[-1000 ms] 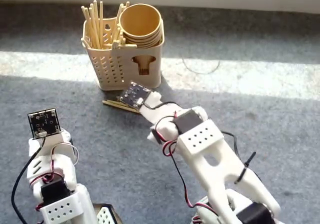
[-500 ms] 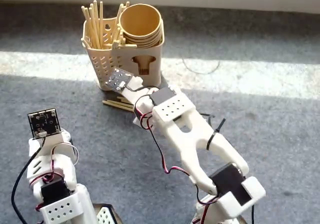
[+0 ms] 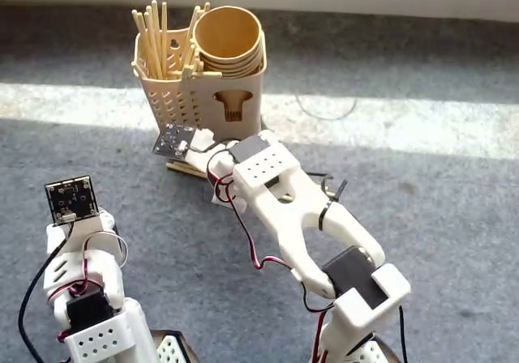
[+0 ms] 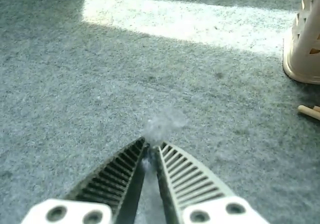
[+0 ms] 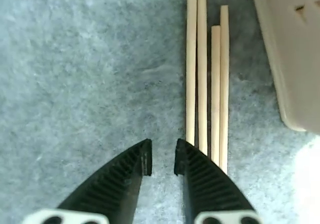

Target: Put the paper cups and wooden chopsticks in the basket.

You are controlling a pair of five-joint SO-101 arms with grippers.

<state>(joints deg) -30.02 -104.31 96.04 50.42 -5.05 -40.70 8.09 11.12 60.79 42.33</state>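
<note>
1. The loose wooden chopsticks point(image 5: 205, 74) lay flat on the grey surface point(image 5: 75, 59). They were side by side and just in front of the basket point(image 3: 199, 104), at about 6 o'clock from it in the high view.
2. The right pincer point(image 5: 162, 159) was only narrowly open and held nothing. The sticks were not between its fingers. They lay just beside one fingertip, on the side toward the basket.
3. The long axis of the sticks ran nearly the same way as the pincer pointed. In my judgement a grasp would need a small sideways shift, and perhaps a turn of the wrist, so that the fingers close across the sticks.
4. The left pincer point(image 4: 151, 149) had its tips together and was empty. It was well apart from the sticks, at about 7 o'clock from the basket, so the right arm was the nearer one.
5. The right wrist view showed the offset between fingertip and sticks. The high view showed the paper cups point(image 3: 229, 39) and other chopsticks point(image 3: 154, 35) standing in the basket.
</note>
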